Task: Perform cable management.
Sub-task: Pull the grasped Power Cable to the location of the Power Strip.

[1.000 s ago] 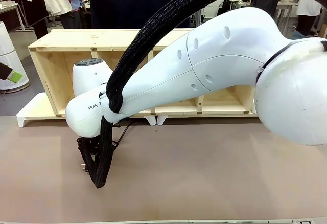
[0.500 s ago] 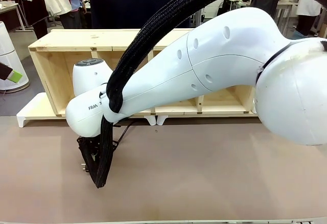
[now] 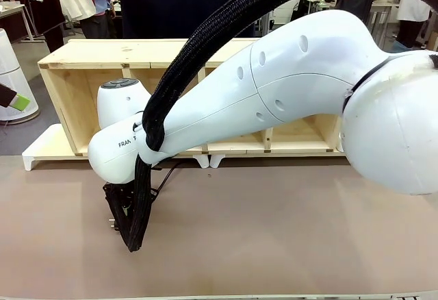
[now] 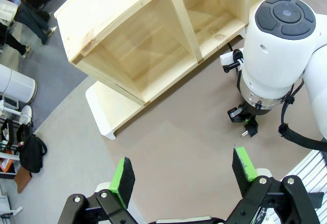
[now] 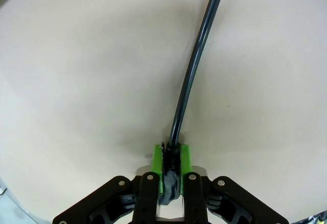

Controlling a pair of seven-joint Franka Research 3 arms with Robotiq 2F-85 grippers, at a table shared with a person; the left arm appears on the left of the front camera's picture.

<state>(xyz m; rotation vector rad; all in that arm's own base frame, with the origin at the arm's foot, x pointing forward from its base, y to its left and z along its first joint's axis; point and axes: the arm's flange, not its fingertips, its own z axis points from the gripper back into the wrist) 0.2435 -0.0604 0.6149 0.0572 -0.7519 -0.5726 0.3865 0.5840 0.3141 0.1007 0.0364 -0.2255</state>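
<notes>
The cable [image 5: 196, 65] is pinched between the green pads [image 5: 186, 156] of the right pincer [image 5: 172, 155], which is clamped on it. From the fingertips the cord runs ahead, curving slightly sideways over the tan table [image 5: 76, 81]. That pincer points down at the tabletop, near a pale wooden shelf unit [image 3: 82, 67], with the arm's black braided hose [image 3: 205, 33] hanging beside it. The left pincer [image 4: 183, 170] hovers well above the table, jaws spread wide, gripping nothing.
</notes>
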